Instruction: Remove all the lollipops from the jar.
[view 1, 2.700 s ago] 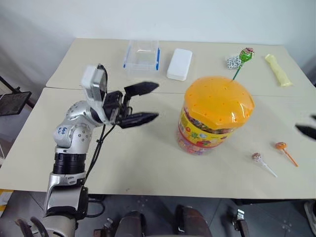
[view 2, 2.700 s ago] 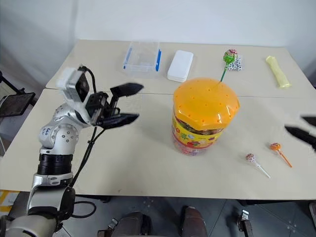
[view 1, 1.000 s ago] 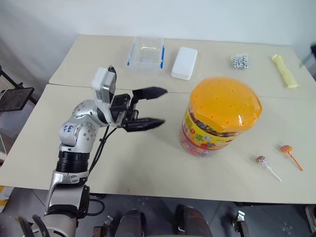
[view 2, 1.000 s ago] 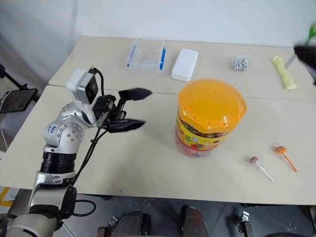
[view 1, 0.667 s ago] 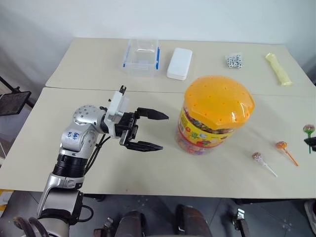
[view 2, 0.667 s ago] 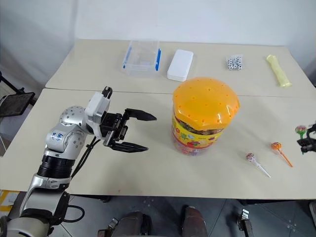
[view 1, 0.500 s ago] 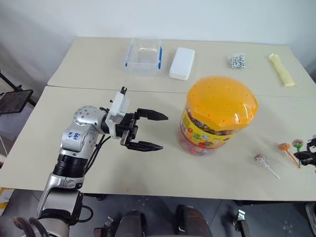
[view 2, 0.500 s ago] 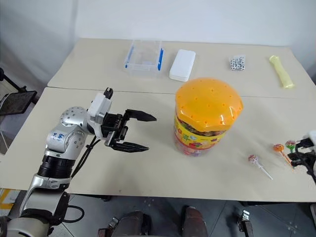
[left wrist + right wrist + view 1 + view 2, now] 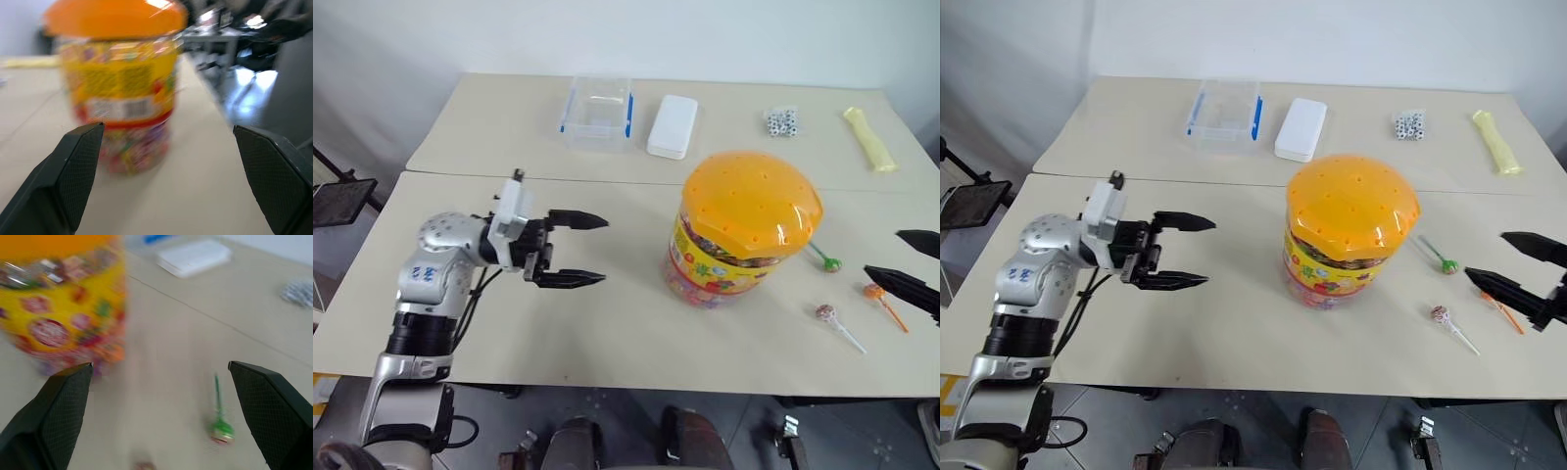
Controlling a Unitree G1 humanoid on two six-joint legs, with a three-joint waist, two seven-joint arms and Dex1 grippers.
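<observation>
The jar (image 9: 746, 227), a clear tub with a domed orange lid and a yellow-red label, stands on the near table; no stick rises from its lid. Three lollipops lie on the table to its right: a green-sticked one (image 9: 823, 258) closest to the jar, a white-sticked one (image 9: 836, 324) nearer the front edge, and an orange one (image 9: 885, 303). My right gripper (image 9: 909, 262) hangs open and empty at the right edge, just beside the orange lollipop. My left gripper (image 9: 589, 249) stands open and empty to the left of the jar, pointing at it.
On the far table sit a clear box with blue clips (image 9: 596, 112), a white flat case (image 9: 671, 125), small spotted dice (image 9: 781, 121) and a pale yellow tube (image 9: 866, 139). A seam (image 9: 607, 181) runs between the two tables.
My right gripper came down from the upper right with the green-sticked lollipop and opened; that lollipop now lies beside the jar. My left arm drew back to the left, away from the jar.
</observation>
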